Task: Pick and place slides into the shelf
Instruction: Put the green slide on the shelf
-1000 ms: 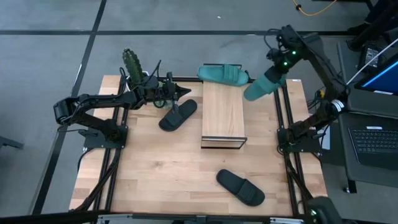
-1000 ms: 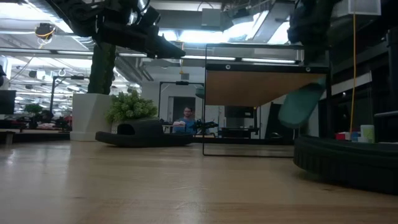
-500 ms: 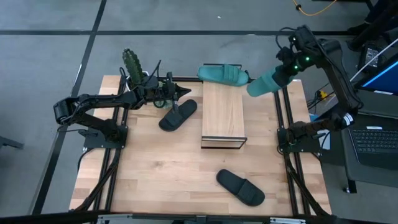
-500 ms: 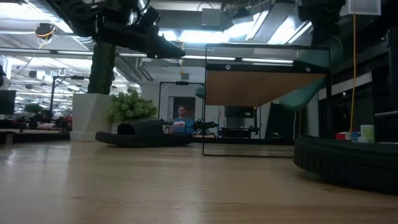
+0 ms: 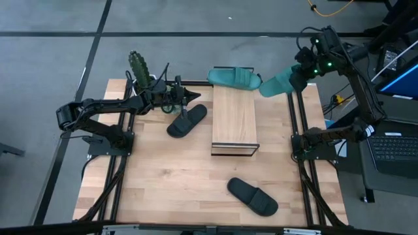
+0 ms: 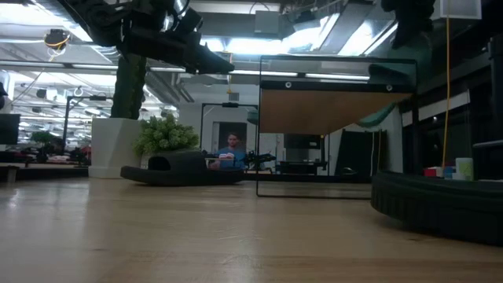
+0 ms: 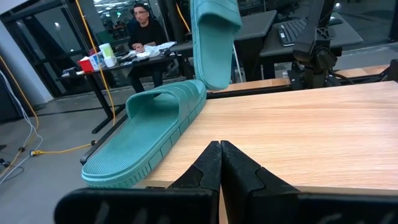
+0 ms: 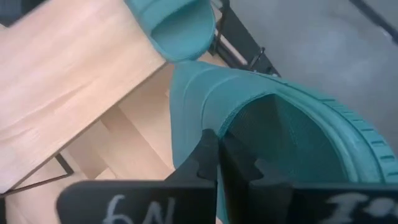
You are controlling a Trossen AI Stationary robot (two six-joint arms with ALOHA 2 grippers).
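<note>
The shelf (image 5: pixel 234 121) sits mid-table with one teal slide (image 5: pixel 234 78) already at its twelve o'clock end. My right gripper (image 5: pixel 298 73) is clamped on the second teal slide (image 5: pixel 275 85), airborne at the shelf's two o'clock. I should level it and set it beside its mate. My left gripper (image 5: pixel 189 96) waits pinched together, empty, at ten o'clock above a black slide (image 5: pixel 186 121)

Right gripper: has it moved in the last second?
Yes. The right gripper, shut on a teal slide, has risen and shifted slightly right, away from the shelf.
</note>
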